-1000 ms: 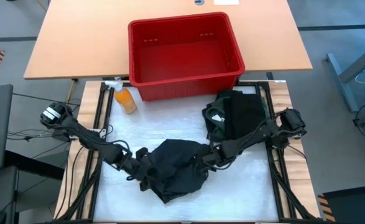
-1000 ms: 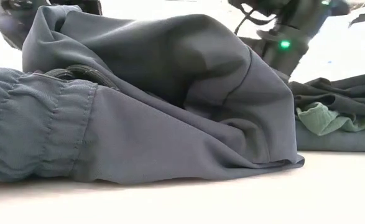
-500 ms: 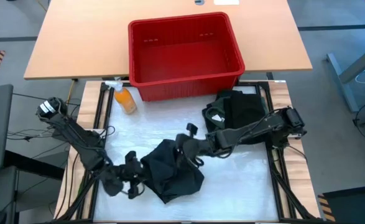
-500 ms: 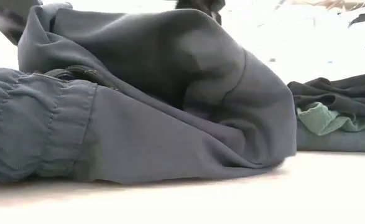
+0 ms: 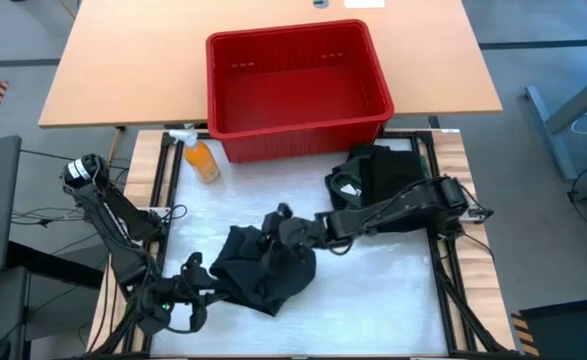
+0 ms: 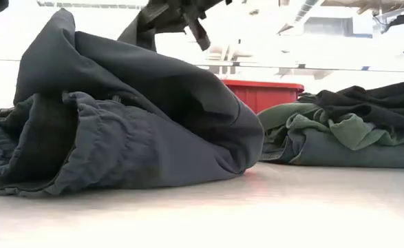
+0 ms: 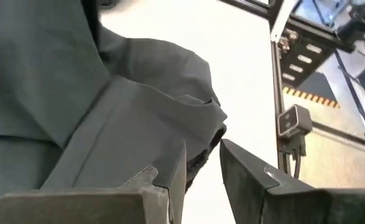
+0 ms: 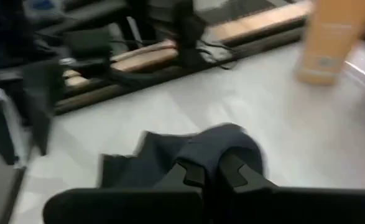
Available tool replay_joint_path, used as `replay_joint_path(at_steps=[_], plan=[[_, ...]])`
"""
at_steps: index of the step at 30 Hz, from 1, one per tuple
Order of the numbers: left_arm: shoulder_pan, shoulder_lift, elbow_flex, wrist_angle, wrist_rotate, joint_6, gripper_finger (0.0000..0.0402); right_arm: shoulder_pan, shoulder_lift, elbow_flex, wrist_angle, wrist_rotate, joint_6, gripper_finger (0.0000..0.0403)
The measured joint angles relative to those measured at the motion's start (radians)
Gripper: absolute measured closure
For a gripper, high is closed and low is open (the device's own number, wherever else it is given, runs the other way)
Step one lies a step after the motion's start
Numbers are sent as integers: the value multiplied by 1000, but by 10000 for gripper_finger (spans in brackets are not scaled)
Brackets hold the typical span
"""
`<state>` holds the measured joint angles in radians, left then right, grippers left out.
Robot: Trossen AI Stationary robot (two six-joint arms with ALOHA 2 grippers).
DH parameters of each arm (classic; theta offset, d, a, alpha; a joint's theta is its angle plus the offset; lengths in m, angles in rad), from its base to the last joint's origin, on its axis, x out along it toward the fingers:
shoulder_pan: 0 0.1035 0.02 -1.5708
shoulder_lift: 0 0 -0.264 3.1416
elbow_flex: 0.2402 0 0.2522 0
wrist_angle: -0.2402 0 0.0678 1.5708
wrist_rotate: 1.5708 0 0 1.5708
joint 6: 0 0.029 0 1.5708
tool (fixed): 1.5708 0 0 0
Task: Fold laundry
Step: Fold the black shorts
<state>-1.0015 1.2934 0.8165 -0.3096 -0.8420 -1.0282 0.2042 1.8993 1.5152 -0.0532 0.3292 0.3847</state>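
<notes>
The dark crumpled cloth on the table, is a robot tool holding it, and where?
Yes. The right tool pinches a raised fold at the top of the dark crumpled cloth garment. The left tool sits at its edge; whether it grips cannot be told.

A red bin (image 5: 298, 88) sits beside an orange spray bottle (image 5: 199, 156).

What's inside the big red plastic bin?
Looking down from above, the red plastic bin shows only its own bare red floor and walls, with no clothes inside. The low view shows just a strip of it, because the dark crumpled garment and the green-and-black clothes pile cover the rest.
</notes>
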Motion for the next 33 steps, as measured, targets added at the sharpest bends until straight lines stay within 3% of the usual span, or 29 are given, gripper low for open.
replay_joint_path(at_steps=[6, 9, 14, 17, 22, 27, 29, 33], plan=[[2, 0, 0, -47, -54, -40, 315, 12, 114, 1, 213, -135, 7, 356], [27, 0, 0, -87, -50, -47, 315, 16, 156, 9, 261, -145, 13, 341], [95, 0, -1, -195, -16, -71, 315, 18, 199, 71, 228, -153, 33, 317], [104, -1, -1, -159, -28, -35, 315, 16, 215, 117, 185, -169, 34, 297], [50, -39, 60, -92, -182, 133, 315, 16, 253, 171, 144, -214, 58, 256], [66, -91, 111, -171, -344, 225, 315, 29, 268, 200, 111, -235, 60, 209], [116, -99, 110, -235, -304, 204, 315, 31, 267, 200, 108, -235, 55, 191], [214, -83, 87, -273, -118, 136, 315, 33, 259, 199, 102, -254, 31, 166]])
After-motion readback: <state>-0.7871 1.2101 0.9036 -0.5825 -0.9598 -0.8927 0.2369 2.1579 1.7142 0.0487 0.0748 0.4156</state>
